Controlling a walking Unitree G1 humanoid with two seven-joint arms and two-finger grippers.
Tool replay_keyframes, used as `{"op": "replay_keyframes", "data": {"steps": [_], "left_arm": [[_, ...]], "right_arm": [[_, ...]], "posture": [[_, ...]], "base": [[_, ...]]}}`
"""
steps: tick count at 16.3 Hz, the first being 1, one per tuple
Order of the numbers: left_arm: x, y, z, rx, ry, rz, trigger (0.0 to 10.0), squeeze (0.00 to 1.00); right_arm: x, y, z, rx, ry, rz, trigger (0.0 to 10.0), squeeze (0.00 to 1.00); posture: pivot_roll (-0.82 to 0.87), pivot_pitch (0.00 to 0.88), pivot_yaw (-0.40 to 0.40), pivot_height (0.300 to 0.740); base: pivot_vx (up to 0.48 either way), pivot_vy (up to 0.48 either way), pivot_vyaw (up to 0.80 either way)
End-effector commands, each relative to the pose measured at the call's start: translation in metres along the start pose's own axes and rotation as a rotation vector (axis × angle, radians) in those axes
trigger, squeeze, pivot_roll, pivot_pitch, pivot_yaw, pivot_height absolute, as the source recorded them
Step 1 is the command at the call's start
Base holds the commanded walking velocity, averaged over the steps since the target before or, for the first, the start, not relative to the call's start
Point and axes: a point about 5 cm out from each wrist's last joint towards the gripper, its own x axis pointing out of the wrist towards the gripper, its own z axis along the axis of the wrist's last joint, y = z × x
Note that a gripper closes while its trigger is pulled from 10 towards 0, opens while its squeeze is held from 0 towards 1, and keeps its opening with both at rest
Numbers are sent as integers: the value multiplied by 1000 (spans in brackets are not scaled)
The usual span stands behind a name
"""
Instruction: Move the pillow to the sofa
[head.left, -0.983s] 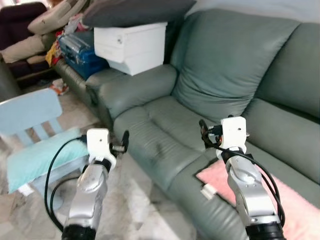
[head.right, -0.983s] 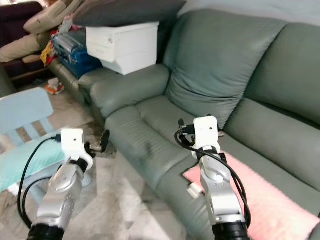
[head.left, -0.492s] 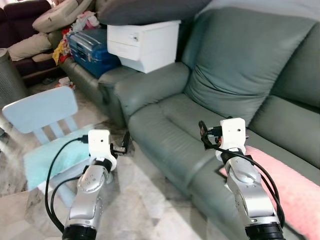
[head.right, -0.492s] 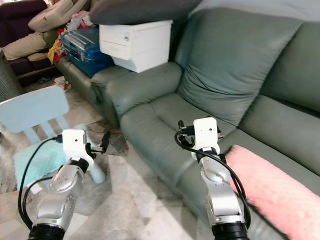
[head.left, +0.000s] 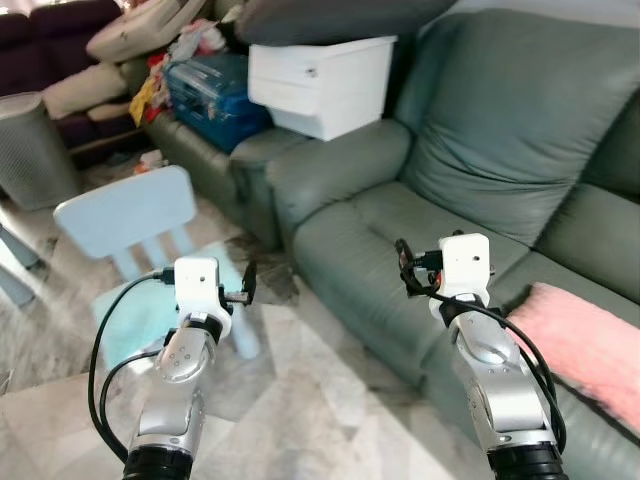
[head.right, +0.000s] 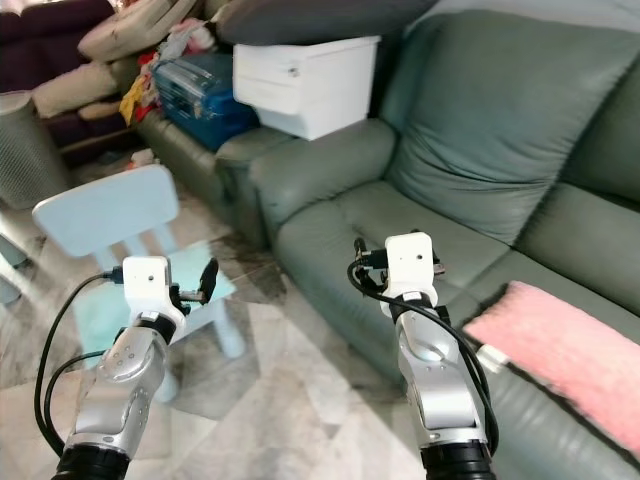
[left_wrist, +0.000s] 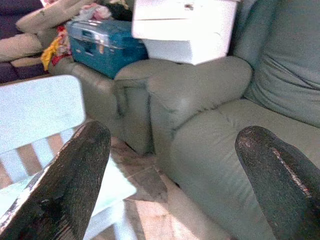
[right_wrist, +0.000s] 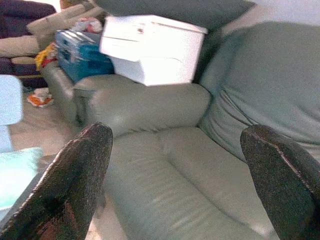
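A pink pillow (head.left: 585, 340) lies on the seat of the grey-green sofa (head.left: 400, 230), at its right end near the front edge. My right gripper (head.left: 403, 265) hovers over the seat's front edge, left of the pillow and not touching it. In the right wrist view its fingers (right_wrist: 75, 175) stand wide apart with nothing between them. My left gripper (head.left: 248, 284) hangs over the floor in front of the sofa's arm. The left wrist view shows its fingers (left_wrist: 72, 175) spread wide and empty as well.
A light blue child's chair (head.left: 125, 212) with a teal seat pad stands on the marble floor by my left arm. A white box (head.left: 320, 85) sits on the sofa's arm, a dark cushion (head.left: 330, 15) on top. A blue case (head.left: 215, 88) and a grey bin (head.left: 40, 148) lie beyond.
The whole picture has slid to the right, so the camera has turned left. The pillow now sits further right of my right arm. Both arms keep their pose, fingers still apart.
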Motion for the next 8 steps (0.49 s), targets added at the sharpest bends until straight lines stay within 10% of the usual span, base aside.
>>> {"op": "replay_keyframes", "data": {"steps": [1,8], "left_arm": [[-2,12,0,21,4,35,10000,0],[-2,12,2,40,-12,46,10000,0]], "right_arm": [[4,10,9,10,-37,28,10000,0],[4,11,10,10,-39,31,10000,0]], "posture": [[-104,0,38,740],[-104,0,39,740]], "base": [[0,0,0],[0,0,250]]}}
